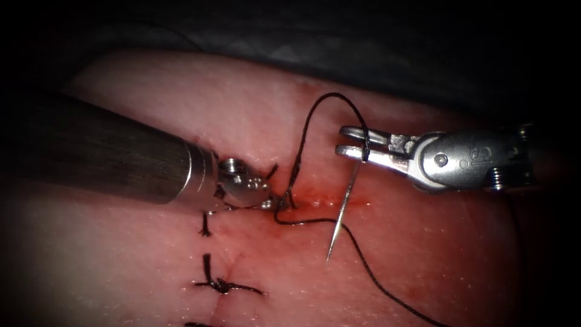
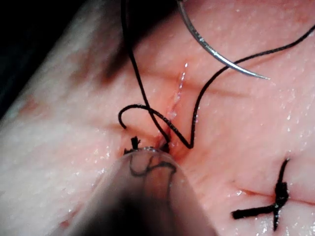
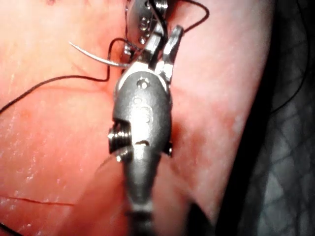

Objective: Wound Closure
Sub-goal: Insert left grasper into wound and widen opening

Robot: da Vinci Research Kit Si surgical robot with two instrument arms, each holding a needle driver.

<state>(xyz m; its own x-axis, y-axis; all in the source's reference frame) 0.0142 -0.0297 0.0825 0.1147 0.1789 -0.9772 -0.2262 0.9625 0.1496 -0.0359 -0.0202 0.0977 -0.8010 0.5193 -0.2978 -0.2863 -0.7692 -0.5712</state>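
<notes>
My right tool (image 1: 340,139) comes in from the right and is shut on the curved needle (image 1: 342,209) near its tail. The needle hangs clear of the tissue (image 1: 151,97), point down, right of the cut (image 1: 321,203). Black thread (image 1: 315,112) arches from the needle's tail over the jaws and down into the tissue at the cut, then trails off toward the near right. My left tool (image 1: 273,203) rests its tip at the cut where the thread goes in. The needle (image 2: 211,49) and the thread (image 2: 133,73) lie beyond the left tool's tip (image 2: 150,169). The right tool (image 3: 166,35) holds the needle (image 3: 96,55) sideways.
Tied stitches with short cut ends (image 1: 221,286) close the nearer part of the cut, one of them close by (image 2: 278,204). Red fluid wets the tissue around the open cut. Dark cloth (image 1: 363,48) lies beyond the tissue's far edge.
</notes>
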